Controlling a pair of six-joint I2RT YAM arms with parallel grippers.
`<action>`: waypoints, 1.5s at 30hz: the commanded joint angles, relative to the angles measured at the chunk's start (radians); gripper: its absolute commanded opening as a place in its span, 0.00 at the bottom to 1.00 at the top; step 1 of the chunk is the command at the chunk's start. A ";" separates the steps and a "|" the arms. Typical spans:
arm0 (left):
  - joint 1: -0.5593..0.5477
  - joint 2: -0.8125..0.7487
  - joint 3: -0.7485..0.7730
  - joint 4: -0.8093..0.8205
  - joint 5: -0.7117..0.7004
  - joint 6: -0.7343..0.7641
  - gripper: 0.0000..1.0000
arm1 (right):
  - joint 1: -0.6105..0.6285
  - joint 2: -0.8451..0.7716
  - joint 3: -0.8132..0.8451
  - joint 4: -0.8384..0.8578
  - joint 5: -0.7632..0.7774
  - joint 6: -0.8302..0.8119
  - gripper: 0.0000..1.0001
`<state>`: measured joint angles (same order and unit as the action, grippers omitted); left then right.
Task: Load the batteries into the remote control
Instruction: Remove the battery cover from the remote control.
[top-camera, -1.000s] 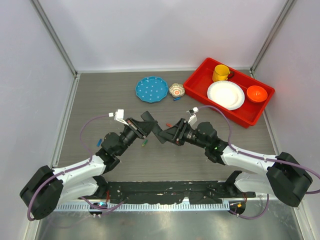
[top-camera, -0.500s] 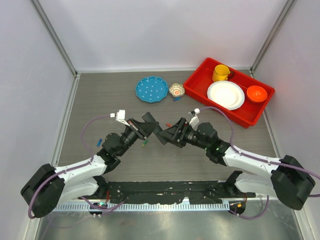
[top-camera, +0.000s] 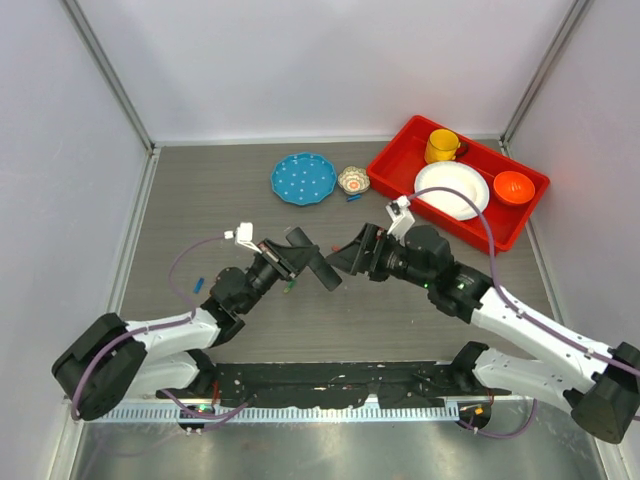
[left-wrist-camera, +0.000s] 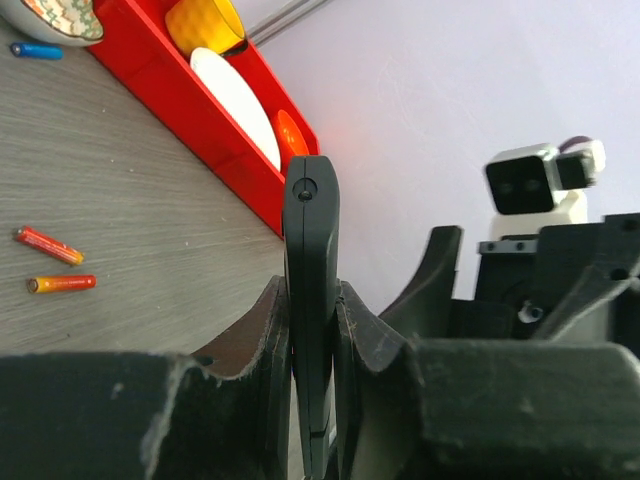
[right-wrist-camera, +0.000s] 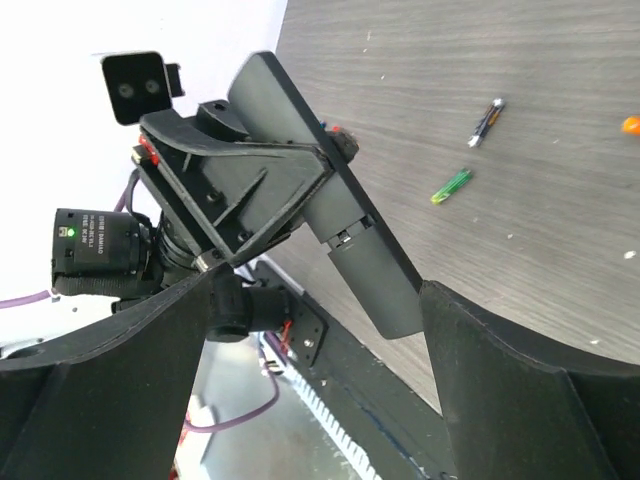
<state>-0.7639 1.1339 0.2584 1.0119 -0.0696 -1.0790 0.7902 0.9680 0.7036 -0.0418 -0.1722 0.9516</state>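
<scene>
**Figure. Remote held up, cells on the tabletop.** The left pincer is clamped on the remote control and holds it clear of the tabletop at centre frame in the top view. The right pincer stands at the remote's free end with its fingers spread wide and that end between them.

In the top view the remote's long axis runs from upper left to lower right. Its middle is held in the left pincer and the free end points to the lower right, just below the right pincer. In the left wrist view it appears edge-on, a thin upright blade between the two pads.

The green battery and the dark battery lie flat on the tabletop, apart from each other, at the upper right of the right wrist view. They are beyond the remote and untouched by either arm. Both long axes run from lower left to upper right in that view, the dark one more steeply. Two orange sticks, at the left of the left wrist view, are cells too.

Judgement: no cell is loaded yet. The coming move probably falls to the free right pincer, which looks set to close on the remote.
</scene>
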 joint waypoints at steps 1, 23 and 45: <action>0.003 0.052 -0.019 0.158 -0.027 -0.085 0.00 | 0.003 -0.063 0.086 -0.254 0.100 -0.161 0.90; 0.005 0.345 0.025 0.465 0.067 -0.271 0.00 | 0.107 0.055 0.372 -0.707 0.283 -0.583 0.90; 0.003 0.391 0.031 0.534 0.102 -0.285 0.00 | 0.253 0.296 0.442 -0.661 0.361 -0.608 0.80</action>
<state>-0.7635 1.5272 0.2615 1.2896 0.0204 -1.3605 1.0340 1.2564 1.1110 -0.7399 0.1925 0.3595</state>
